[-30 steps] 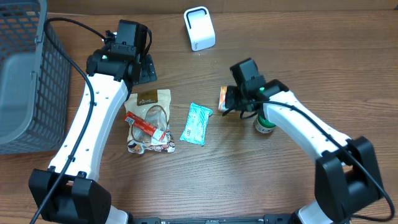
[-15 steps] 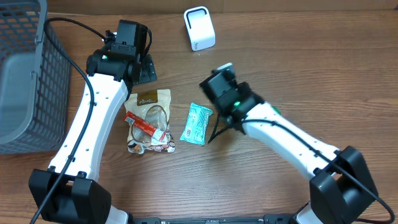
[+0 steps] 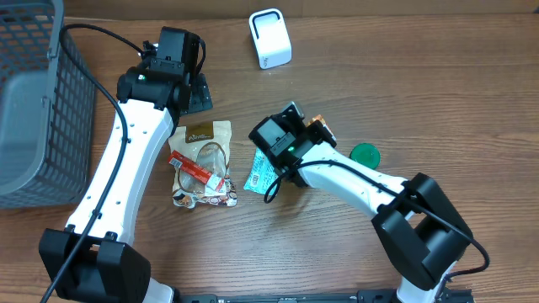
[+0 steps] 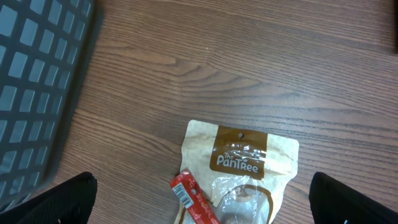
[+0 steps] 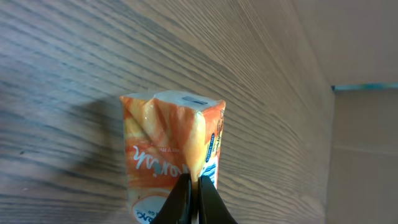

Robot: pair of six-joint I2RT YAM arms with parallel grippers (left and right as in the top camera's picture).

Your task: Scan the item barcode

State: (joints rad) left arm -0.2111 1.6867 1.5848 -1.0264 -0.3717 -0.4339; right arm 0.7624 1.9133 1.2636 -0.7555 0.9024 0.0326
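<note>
- In the middle of the tabletop (image 3: 438, 93), the right hand (image 5: 191, 190) is pressed tight on an orange carton (image 5: 174, 146).
- It pinches the carton by a thin edge, and the two fingers (image 5: 181, 198) almost touch each other.
- From above, the carton sits at the tip of that hand, between a blue-green pack (image 3: 263, 173) and a green lid (image 3: 365, 154).
- I cannot tell if the carton touches the wood.
- The white scanner (image 3: 269, 38) stands at the far edge, well apart from the carton.
- The pack lies flat, and the right arm covers part of it.
- The left hand (image 3: 196, 93) hangs over the wood near the far end of a snack bag (image 4: 239, 167).
- Its fingers (image 4: 62, 198) are spread wide and hold nothing.
- The bag is tan with a brown label, and a red stick (image 4: 193, 199) lies on it.
- A gray basket (image 3: 34, 101) stands at the left side, near the left arm.
</note>
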